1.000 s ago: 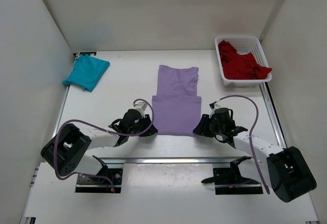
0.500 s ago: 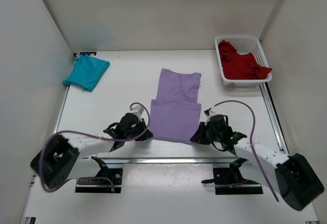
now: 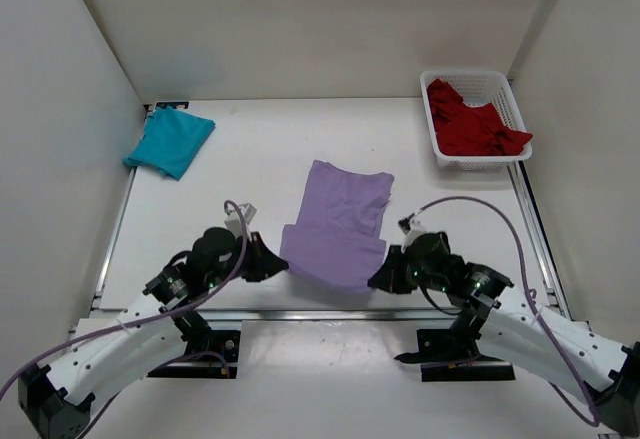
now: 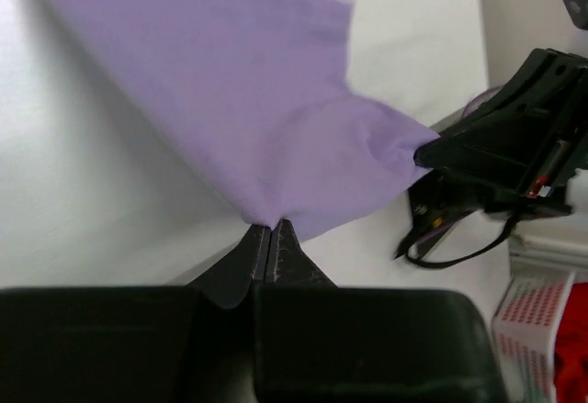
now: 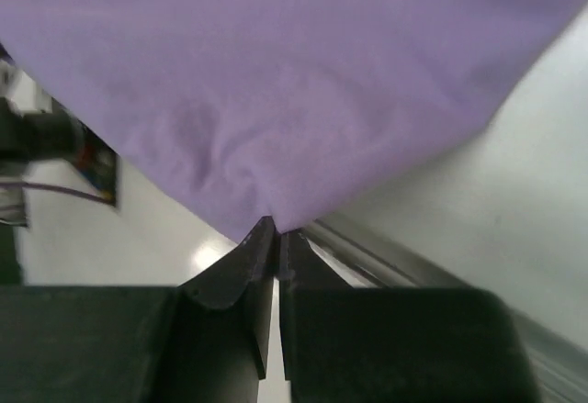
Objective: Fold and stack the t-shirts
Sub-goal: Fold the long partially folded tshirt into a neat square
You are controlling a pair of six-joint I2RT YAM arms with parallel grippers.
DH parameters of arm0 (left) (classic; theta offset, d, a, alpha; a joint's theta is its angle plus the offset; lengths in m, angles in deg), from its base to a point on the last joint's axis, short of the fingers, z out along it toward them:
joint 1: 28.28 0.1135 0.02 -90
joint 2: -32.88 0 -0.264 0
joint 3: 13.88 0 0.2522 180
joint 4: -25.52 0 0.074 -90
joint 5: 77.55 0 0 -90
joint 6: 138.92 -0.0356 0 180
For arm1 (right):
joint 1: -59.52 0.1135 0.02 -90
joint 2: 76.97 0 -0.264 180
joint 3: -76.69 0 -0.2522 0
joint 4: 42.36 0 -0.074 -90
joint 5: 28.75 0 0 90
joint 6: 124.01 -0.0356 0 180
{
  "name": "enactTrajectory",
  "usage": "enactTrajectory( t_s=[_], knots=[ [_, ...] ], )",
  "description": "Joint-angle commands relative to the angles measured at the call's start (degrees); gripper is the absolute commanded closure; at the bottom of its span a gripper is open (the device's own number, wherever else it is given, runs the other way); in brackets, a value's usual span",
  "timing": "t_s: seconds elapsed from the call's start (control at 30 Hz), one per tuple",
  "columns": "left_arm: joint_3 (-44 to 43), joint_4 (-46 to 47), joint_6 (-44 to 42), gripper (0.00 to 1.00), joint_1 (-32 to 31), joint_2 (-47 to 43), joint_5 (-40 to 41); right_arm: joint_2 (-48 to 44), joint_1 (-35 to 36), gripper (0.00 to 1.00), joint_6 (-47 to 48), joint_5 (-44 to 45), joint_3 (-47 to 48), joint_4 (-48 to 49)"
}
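lavender shirt sits centre-table, toward the near edge. left gripper and right gripper are each clamped on a near hem corner. Risk: the pinches are shallow, so a corner could slip out mid-fold, and uneven arm travel would skew the crease.

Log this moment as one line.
lavender shirt: near edge pinched | left gripper: shut on near-left corner | right gripper: shut on near-right corner | teal shirt: far left | red shirt: in basket
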Motion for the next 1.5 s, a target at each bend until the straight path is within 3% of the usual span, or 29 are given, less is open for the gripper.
enactTrajectory(
  t_s=[0.0,0.1,0.13,0.2,0.43,0.6,0.7,0.77,0.8,0.83,0.9,0.97,1.07,1.2,1.23,1.47],
  knots=[
    [-12.1,0.3,-5.0,1.00,6.0,6.4,-1.3,4.1,-12.6,0.99,11.1,-5.9,9.7,0.8],
    [-17.7,7.0,-7.4,1.00,15.5,14.5,-9.1,10.0,-33.0,1.00,18.2,-22.8,13.8,5.4],
    [-19.6,8.7,-7.5,1.00,16.7,16.2,-9.5,12.3,-38.4,1.00,19.8,-24.6,15.5,6.0],
    [-23.0,11.8,-8.1,1.00,19.4,24.9,-10.0,17.3,-42.0,1.00,22.5,-25.8,18.6,7.5],
    [-35.9,20.2,-8.0,1.00,19.3,52.5,-4.3,38.8,-43.4,1.00,22.1,-22.2,30.1,15.8],
    [-53.2,16.8,-7.7,1.00,23.6,70.6,-3.2,56.4,-45.8,1.00,22.7,-23.6,40.8,17.5],
    [-58.4,16.4,-6.8,1.00,25.2,77.1,-3.7,65.3,-47.5,1.00,22.7,-25.8,48.1,17.2],
    [-60.2,18.1,-6.2,0.87,26.0,80.1,-2.7,69.9,-48.0,0.98,22.0,-26.6,53.4,18.1],
    [-61.5,19.3,-5.5,0.72,26.3,81.1,-4.1,72.7,-48.0,0.91,21.8,-26.9,56.7,18.2],
    [-63.2,19.2,-5.2,0.63,27.2,82.7,-4.3,75.5,-48.3,0.79,21.6,-27.2,58.2,17.2],
    [-68.2,16.1,-5.3,0.25,28.4,86.0,-6.4,78.7,-48.8,0.64,22.4,-27.3,65.0,14.3],
    [-68.9,16.7,-4.8,0.28,29.4,85.8,-7.2,80.1,-48.7,0.61,23.4,-27.2,68.4,10.9],
    [-63.0,22.3,-5.3,0.44,27.8,82.1,-7.1,76.8,-47.1,0.64,24.1,-22.9,64.9,13.0],
    [-59.5,22.6,-8.9,0.45,21.4,79.8,-5.8,70.1,-44.5,0.97,20.2,-23.9,50.1,24.3],
    [-57.8,25.1,-9.3,0.45,19.6,80.0,-5.3,70.2,-43.5,1.00,19.7,-24.3,48.1,25.3],
    [-53.0,26.9,-8.5,0.45,19.3,84.3,-4.7,69.3,-41.0,1.00,19.0,-24.0,35.4,31.2]
  ],
)
